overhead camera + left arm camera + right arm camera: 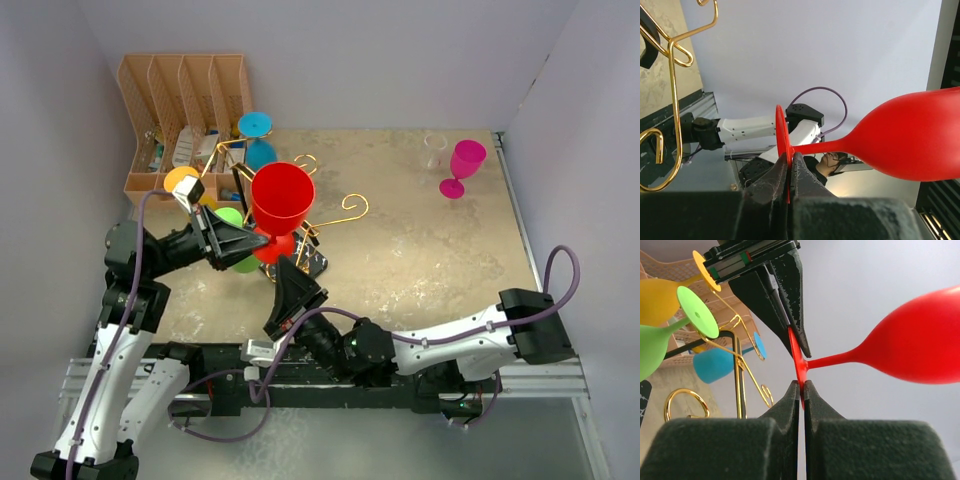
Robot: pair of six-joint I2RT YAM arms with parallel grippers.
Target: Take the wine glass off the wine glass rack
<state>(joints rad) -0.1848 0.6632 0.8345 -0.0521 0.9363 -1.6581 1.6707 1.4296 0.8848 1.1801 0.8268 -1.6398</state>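
Legible text: none in any view.
File organiser [180, 75] at 11 o'clock: small items inside may carry print, too small and blurred to read.

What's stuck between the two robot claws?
The red wine glass, by its foot. Right wrist view: left gripper pinches above, right gripper below.
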